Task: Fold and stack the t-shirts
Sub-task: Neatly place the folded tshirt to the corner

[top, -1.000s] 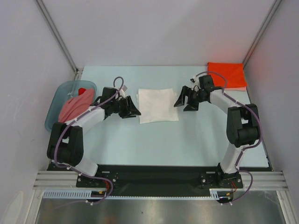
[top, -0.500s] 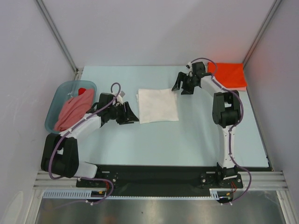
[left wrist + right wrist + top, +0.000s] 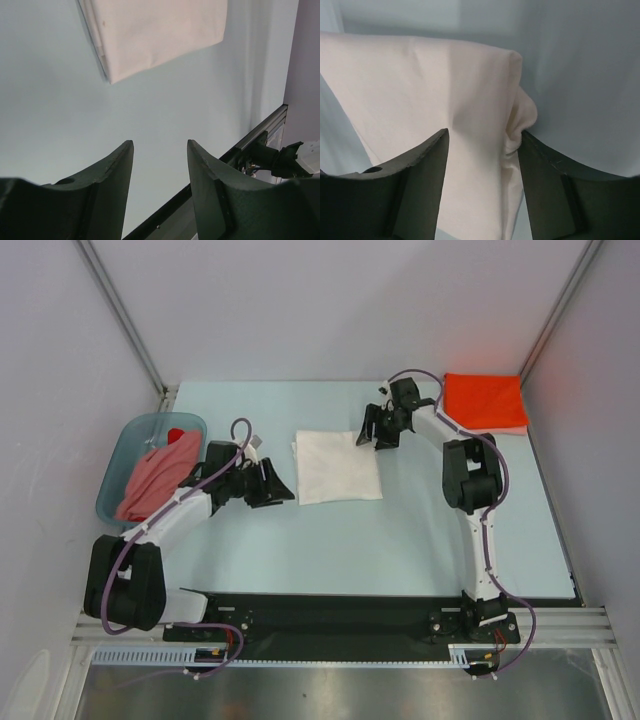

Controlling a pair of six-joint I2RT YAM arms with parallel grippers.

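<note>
A folded white t-shirt [image 3: 337, 467] lies flat in the middle of the table. My right gripper [image 3: 375, 427] is at its far right corner, open, with the jaws astride the cloth edge. In the right wrist view the white t-shirt [image 3: 420, 90] fills the gap of the right gripper [image 3: 484, 135], and a bunched fold presses against one finger. My left gripper [image 3: 272, 485] stands open just left of the shirt, holding nothing. The left wrist view shows bare table between the fingers of the left gripper [image 3: 160, 147], with the white t-shirt [image 3: 160, 35] ahead. A folded orange-red t-shirt [image 3: 486, 402] lies at the back right.
A blue-grey basin [image 3: 120, 465] at the left holds a salmon-pink t-shirt [image 3: 160, 470] and a red one [image 3: 176, 434]. Grey walls close in the table on three sides. The black rail [image 3: 260, 135] runs along the near edge.
My right gripper has swung left and back from the shirt's right side to its far right corner, and its jaws have narrowed a little. The left gripper drew slightly away from the shirt.
</note>
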